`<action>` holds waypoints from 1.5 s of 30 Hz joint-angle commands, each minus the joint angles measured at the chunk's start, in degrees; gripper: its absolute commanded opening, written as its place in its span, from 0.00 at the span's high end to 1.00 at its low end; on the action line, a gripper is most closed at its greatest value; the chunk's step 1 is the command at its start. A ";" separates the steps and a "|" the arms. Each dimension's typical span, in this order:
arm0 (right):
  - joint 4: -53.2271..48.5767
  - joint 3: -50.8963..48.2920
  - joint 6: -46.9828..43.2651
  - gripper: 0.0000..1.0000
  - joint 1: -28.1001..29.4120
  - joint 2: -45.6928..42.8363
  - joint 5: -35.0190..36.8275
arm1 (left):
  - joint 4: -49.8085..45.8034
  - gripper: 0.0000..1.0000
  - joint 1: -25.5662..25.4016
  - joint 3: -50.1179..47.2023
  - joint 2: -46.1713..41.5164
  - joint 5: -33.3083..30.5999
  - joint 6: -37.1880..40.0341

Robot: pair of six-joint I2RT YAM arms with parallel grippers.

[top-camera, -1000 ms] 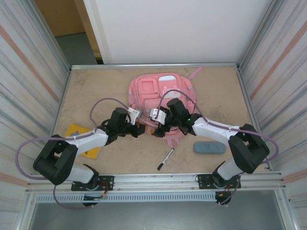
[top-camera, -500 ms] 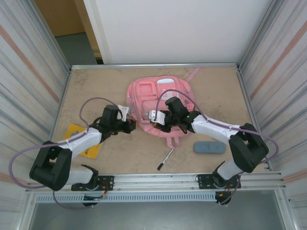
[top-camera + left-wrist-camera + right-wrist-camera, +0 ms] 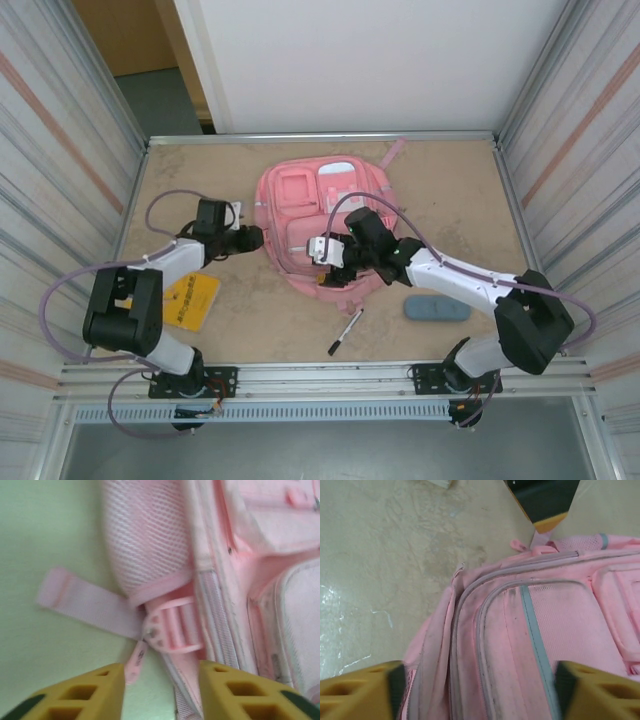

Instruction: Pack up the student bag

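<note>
The student bag (image 3: pixel 312 205), a large pink backpack with zip pockets and a white patch, lies flat in the middle of the table. My left gripper (image 3: pixel 254 238) is at the bag's left edge. In the left wrist view its yellow fingers (image 3: pixel 95 690) stand apart, open (image 3: pixel 161 675), with the bag's side trim and a pink strap buckle (image 3: pixel 172 625) just ahead of them. My right gripper (image 3: pixel 333 262) hovers over the near end of the bag. It is wide open (image 3: pixel 477 672), and the pink fabric and a grey-trimmed zip panel (image 3: pixel 560 620) show between its fingers.
A yellow booklet (image 3: pixel 190 298) lies near the left arm. A pen (image 3: pixel 346 332) lies in front of the bag and a blue-grey pencil case (image 3: pixel 436 308) sits to its right. Metal walls close in both sides and a rail runs along the near edge.
The bag has slid and turned leftward. My left arm swung out to the left and its gripper opened. My right gripper closed briefly and has opened wide again.
</note>
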 commanded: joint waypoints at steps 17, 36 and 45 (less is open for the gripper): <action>-25.29 -9.93 82.31 0.01 -27.76 -26.46 23.40 | -0.10 0.13 -36.96 1.83 -6.57 -24.79 39.84; -27.63 -7.48 74.38 0.09 -25.71 -20.56 8.20 | -14.02 0.16 -36.43 26.45 21.20 -31.38 36.39; -28.17 -6.96 73.02 0.14 -23.80 -19.53 5.35 | -10.65 1.00 -34.94 27.84 21.01 -39.62 37.68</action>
